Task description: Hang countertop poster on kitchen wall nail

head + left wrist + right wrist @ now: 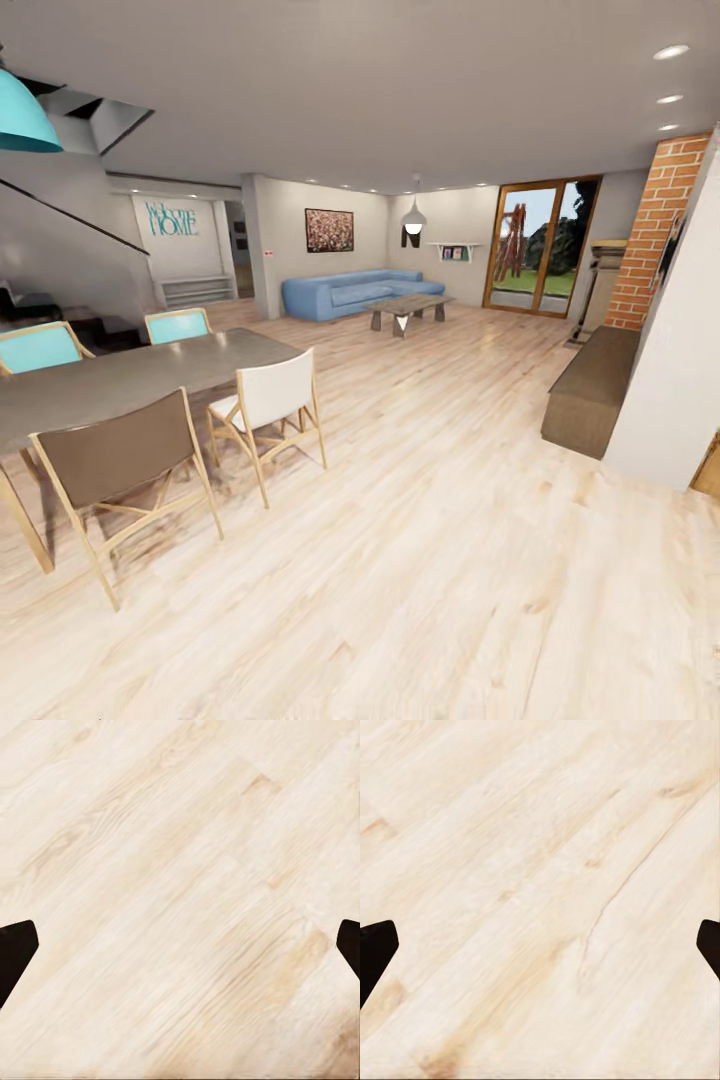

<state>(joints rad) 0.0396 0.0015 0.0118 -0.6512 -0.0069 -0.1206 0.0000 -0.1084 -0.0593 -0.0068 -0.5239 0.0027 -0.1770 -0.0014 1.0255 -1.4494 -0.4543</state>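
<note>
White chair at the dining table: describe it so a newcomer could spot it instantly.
Start at the long grey dining table at the head view's left. On its near side, toward the open wooden floor, stand two chairs with pale wooden legs. The white chair is the farther one; its neighbour is brown, and the two across the table are turquoise.

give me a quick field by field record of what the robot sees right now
place: open living and dining room, light wood floor
near left: grey dining table with four chairs, one white, one brown
far: blue sofa, coffee table, glass door
right: brick column
left hand: open, empty, over the floor
right hand: open, empty, over the floor
task stage: on its way, nothing picked up
</note>
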